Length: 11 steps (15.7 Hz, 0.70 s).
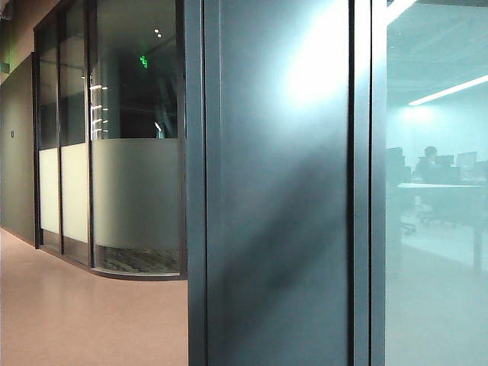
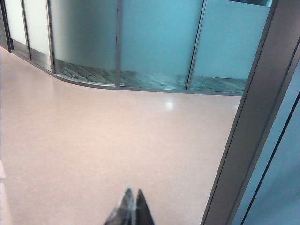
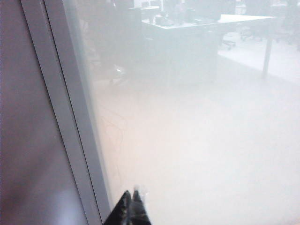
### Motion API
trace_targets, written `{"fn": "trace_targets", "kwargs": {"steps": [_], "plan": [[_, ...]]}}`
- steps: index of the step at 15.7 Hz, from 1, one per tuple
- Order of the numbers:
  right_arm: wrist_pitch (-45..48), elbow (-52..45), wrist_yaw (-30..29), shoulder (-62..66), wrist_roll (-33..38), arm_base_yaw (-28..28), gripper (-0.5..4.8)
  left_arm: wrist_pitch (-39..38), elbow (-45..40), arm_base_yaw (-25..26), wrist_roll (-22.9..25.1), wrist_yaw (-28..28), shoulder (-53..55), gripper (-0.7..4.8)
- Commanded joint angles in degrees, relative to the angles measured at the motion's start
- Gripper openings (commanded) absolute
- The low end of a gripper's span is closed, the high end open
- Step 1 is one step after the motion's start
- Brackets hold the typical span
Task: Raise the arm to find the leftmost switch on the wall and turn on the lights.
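Observation:
No switch shows in any view; the leftmost switch is out of view. The exterior view faces a dark grey wall panel (image 1: 278, 191) between glass partitions, and neither arm appears in it. My left gripper (image 2: 133, 192) hangs shut over the pinkish floor (image 2: 108, 140), its two dark tips pressed together with nothing between them. My right gripper (image 3: 131, 193) is also shut and empty, close beside a grey frame post (image 3: 65, 117) and a frosted glass pane (image 3: 197, 131).
A curved glass partition (image 1: 130, 198) with a frosted band runs along the corridor on the left. A dark metal frame (image 2: 253, 122) stands right of the left gripper. Behind the right-hand glass (image 1: 438, 191) are desks and a seated person (image 1: 429, 156).

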Motion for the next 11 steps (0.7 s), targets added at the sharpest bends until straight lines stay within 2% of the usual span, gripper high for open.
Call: {"fn": "trace_targets", "kwargs": {"steps": [1, 11], "plan": [[0.6, 0.1, 0.0, -0.1, 0.0, 0.0, -0.01, 0.4, 0.1, 0.1, 0.2, 0.0, 0.0, -0.05], [2.7, 0.1, -0.1, -0.1, 0.0, 0.0, -0.01, 2.4, 0.2, 0.1, 0.0, 0.0, 0.0, -0.05]]}}
